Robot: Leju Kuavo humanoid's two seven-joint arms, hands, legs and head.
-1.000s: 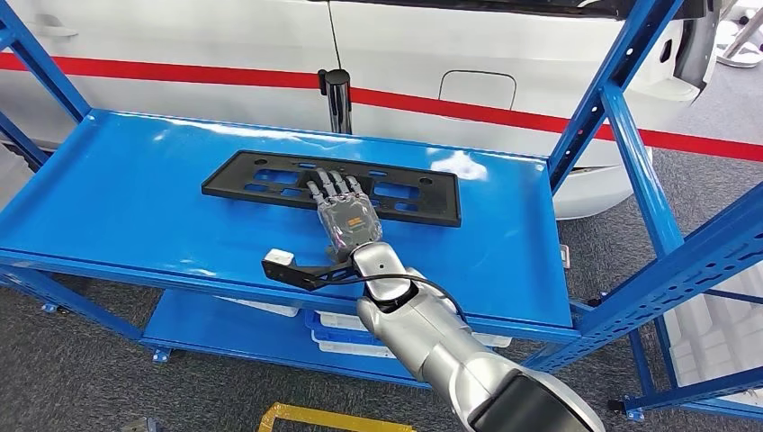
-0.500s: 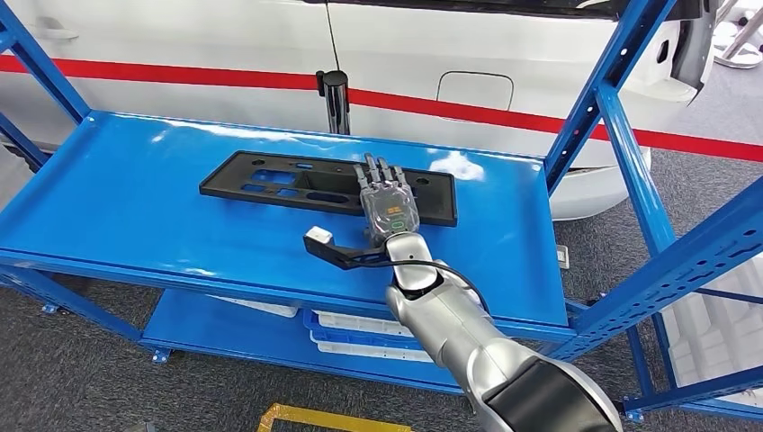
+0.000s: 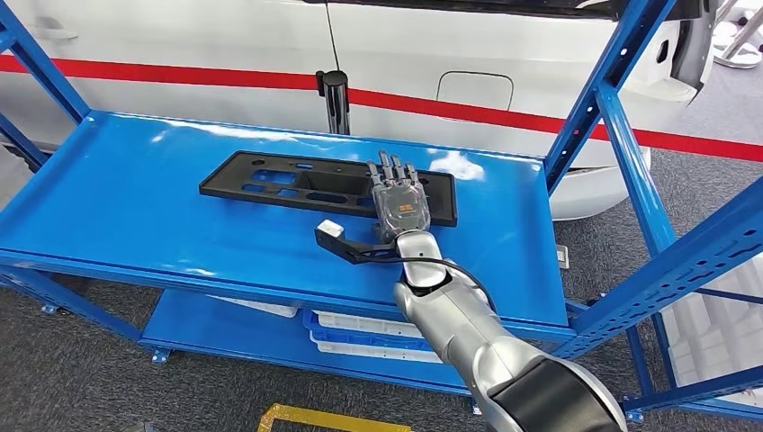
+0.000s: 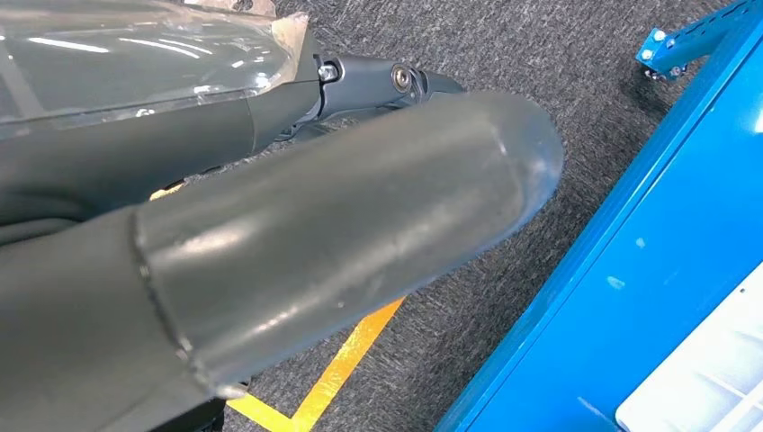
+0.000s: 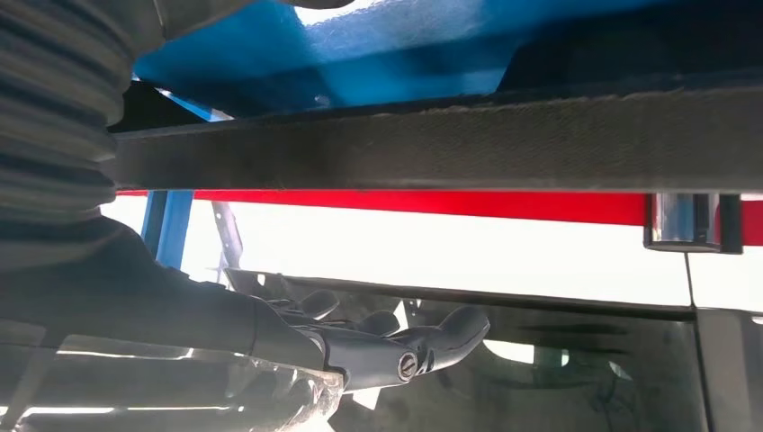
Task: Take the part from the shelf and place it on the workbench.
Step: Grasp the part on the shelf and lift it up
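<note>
The black part [image 3: 326,185] lies flat on the blue shelf [image 3: 135,207], long axis running left-right across it. The right hand [image 3: 398,200] is palm-down over the part's right end, fingers stretched out flat and apart and gripping nothing; I can't tell whether they touch the surface. Most of the part extends to the hand's left, so I'd judge an end grab would hang lopsided. The left hand [image 4: 270,243] is well above the floor in front of the shelf, its finger pose hidden, so the right is nearer.
</note>
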